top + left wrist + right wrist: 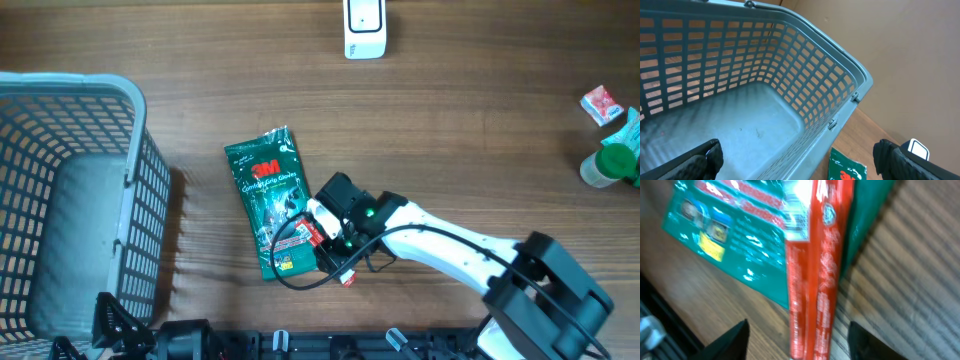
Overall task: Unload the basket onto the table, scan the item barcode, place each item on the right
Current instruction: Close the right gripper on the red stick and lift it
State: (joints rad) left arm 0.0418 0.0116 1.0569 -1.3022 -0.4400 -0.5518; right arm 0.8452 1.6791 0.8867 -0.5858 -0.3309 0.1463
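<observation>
One green packet (262, 195) and one red packet (812, 280) are counted. The right claw (799, 339) is shown released astride the red packet by its wrist view and the overhead view; the left claw (797, 160) is released too.

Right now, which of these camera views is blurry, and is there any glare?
Right wrist view: blurred, the long red packet and green foil packet soft, white glare spots on the foil. Overhead view: sharp. Left wrist view: sharp on the grey plastic mesh basket.

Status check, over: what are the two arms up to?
Left jaws open over basket. Right jaws open astride red pack, overlapping green packet. Scanner across table, nothing between.
</observation>
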